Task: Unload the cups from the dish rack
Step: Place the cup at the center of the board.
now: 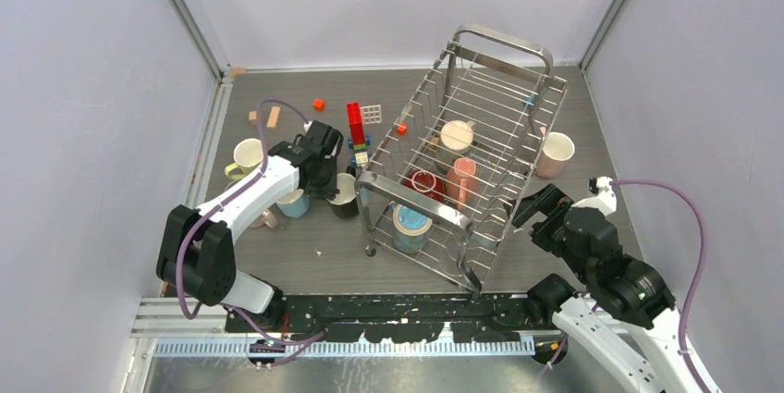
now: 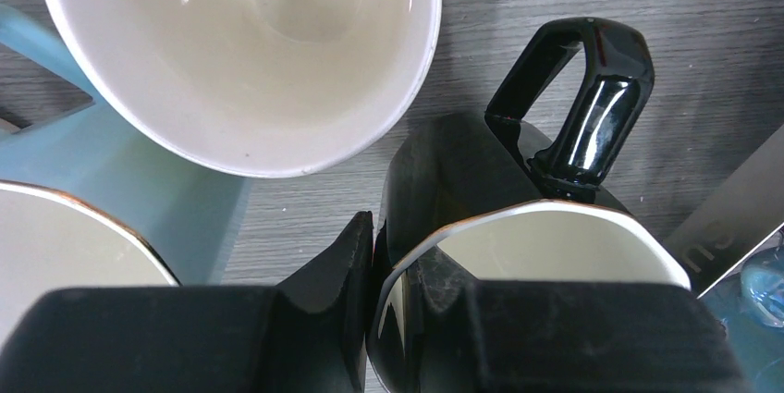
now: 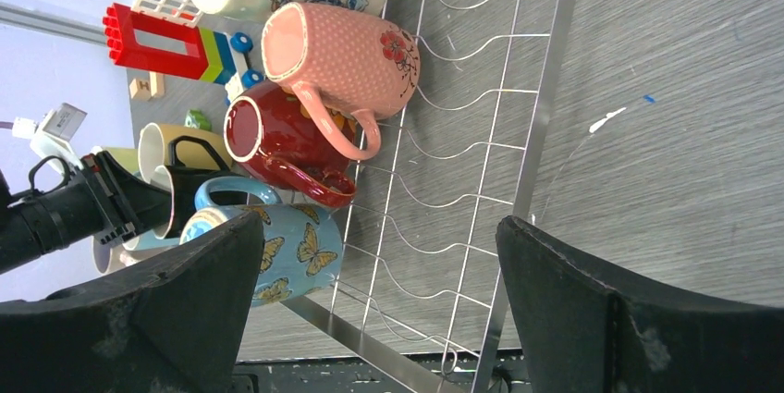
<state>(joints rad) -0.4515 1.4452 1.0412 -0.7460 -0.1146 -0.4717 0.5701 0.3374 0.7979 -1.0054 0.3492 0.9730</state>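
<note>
Left end effector [image 2: 393, 264]: clamped on the rim of the black mug [image 2: 462, 162], which stood on the surface [image 1: 305, 254] just left of the dish rack [image 1: 434, 208].
Right end effector [image 3: 379, 227]: fingers wide apart, empty, just outside the rack's right wall.
Cups in rack: pink mug [image 3: 342, 51], dark red mug [image 3: 277, 134], butterfly mug [image 3: 287, 250] and cream mug [image 1: 456, 136], all left of the right end effector, beyond the wires.
Rack's long axis: near-left to far-right.
Nearer arm: likely the right.
</note>
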